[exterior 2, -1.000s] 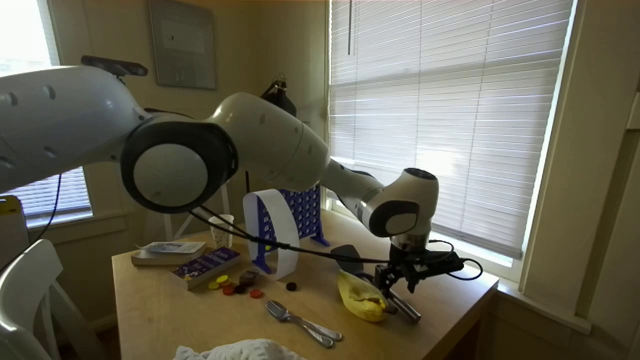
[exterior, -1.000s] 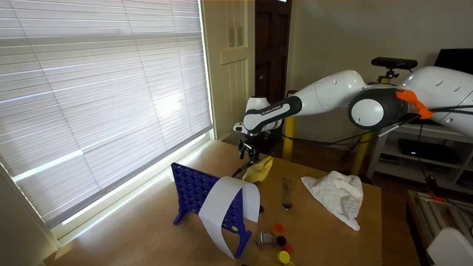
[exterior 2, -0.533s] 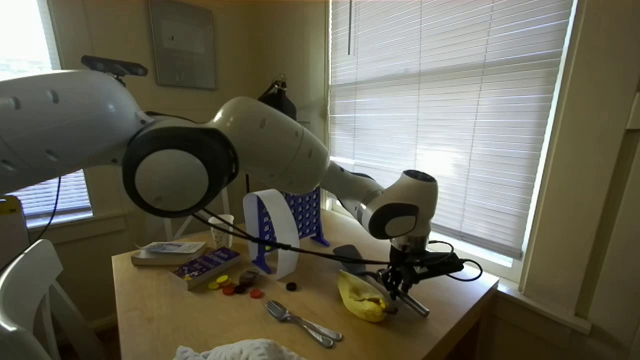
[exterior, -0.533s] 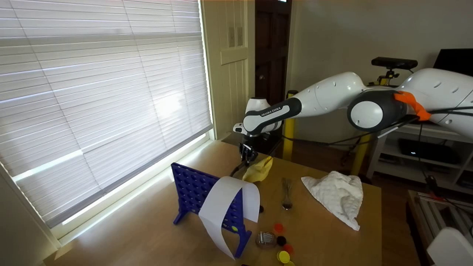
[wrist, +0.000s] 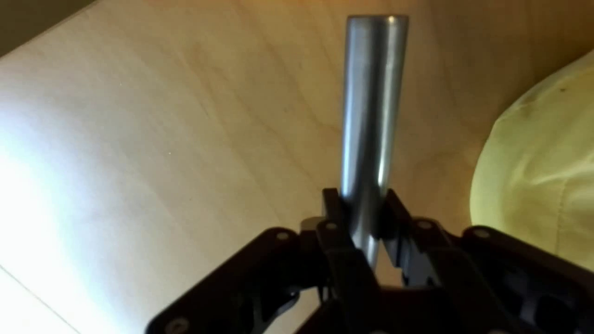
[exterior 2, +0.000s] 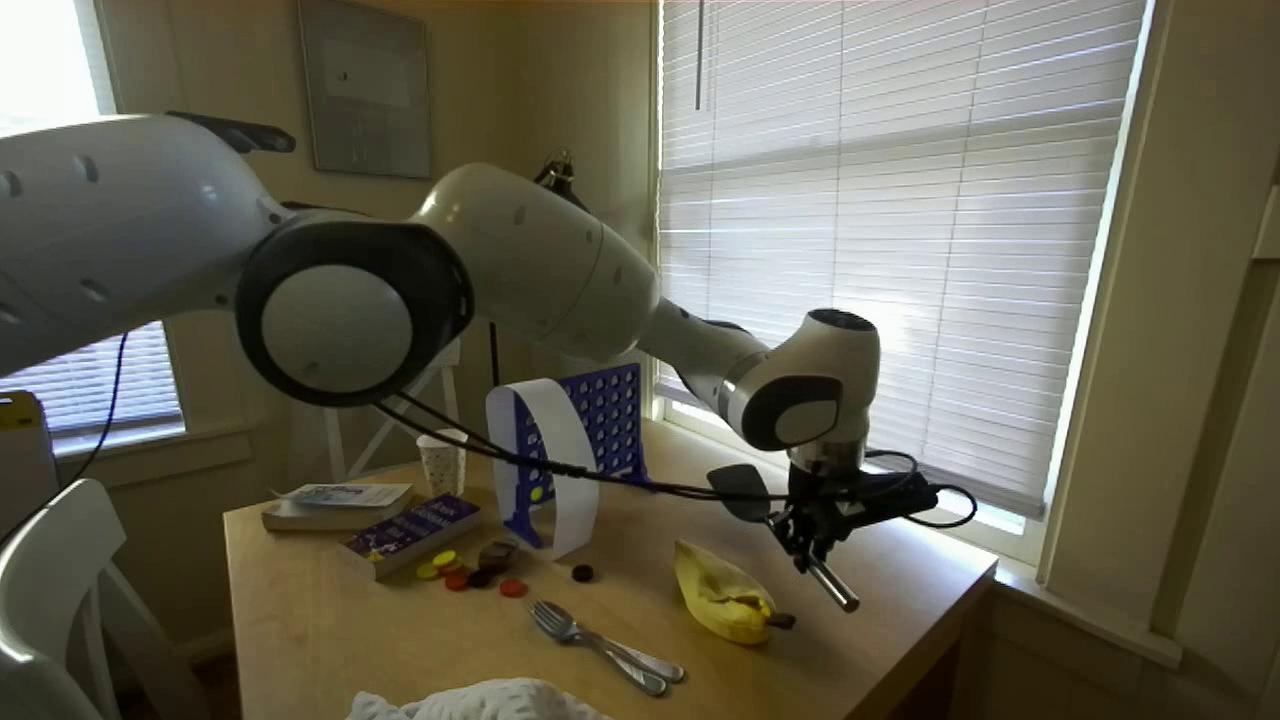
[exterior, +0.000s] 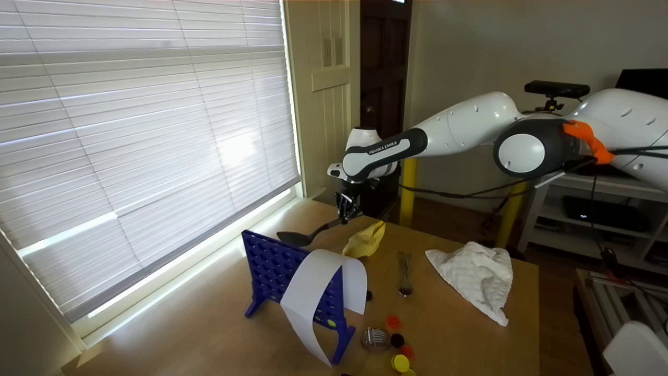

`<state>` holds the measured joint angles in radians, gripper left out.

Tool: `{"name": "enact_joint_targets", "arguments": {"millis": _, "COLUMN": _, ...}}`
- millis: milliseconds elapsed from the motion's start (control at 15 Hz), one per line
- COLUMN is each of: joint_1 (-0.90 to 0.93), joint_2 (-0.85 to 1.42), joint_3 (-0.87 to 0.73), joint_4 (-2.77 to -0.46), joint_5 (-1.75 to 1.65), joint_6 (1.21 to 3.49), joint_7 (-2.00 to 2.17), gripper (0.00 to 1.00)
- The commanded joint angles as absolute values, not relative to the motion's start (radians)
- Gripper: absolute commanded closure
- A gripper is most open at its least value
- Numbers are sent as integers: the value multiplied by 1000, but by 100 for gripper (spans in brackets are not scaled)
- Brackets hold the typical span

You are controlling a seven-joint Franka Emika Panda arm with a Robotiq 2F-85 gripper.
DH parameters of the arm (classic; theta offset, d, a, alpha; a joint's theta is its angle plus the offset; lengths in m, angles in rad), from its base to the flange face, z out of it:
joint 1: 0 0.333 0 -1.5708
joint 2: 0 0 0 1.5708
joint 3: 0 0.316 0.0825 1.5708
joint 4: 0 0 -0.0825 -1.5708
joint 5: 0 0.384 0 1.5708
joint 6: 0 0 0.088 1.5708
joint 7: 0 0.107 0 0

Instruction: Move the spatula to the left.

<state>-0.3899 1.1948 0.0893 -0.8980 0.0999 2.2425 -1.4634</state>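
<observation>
Fingers (wrist: 396, 214): closed on spatula (wrist: 372, 111), gripping its handle (exterior 2: 832, 582) | handle end: near top of wrist view | blade (exterior 2: 740, 492): just right of centre and lower, in an exterior view; contact with table (exterior 2: 440, 640) cannot be told | yellow item (wrist: 538, 185): right edge, wrist view, apart from handle | fork (exterior 2: 556, 624): lower centre, in an exterior view

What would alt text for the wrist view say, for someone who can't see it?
A black gripper clamps a spatula's shiny metal handle above a light wooden table. A wrinkled yellow object is cut off by the right edge.
</observation>
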Motion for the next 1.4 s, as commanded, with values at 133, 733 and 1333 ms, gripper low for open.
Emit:
{"name": "enact_joint_targets", "arguments": {"millis": 133, "joint_1": -453, "joint_2": 976, "joint_3": 93, "joint_4": -1127, "joint_5": 98, "joint_6": 2069, "joint_7": -1554, "gripper": 94}}
{"name": "enact_joint_targets", "arguments": {"millis": 733, "joint_1": -590, "joint_2": 683, "joint_3": 94, "joint_4": -1528, "joint_5": 118, "joint_6": 1969, "joint_7": -1730, "gripper": 94}}
{"name": "enact_joint_targets", "arguments": {"millis": 1333, "joint_1": -603, "joint_2": 574, "joint_3": 51, "joint_4": -1983, "joint_5": 420, "joint_6": 2257, "joint_7": -1838, "gripper": 94}}
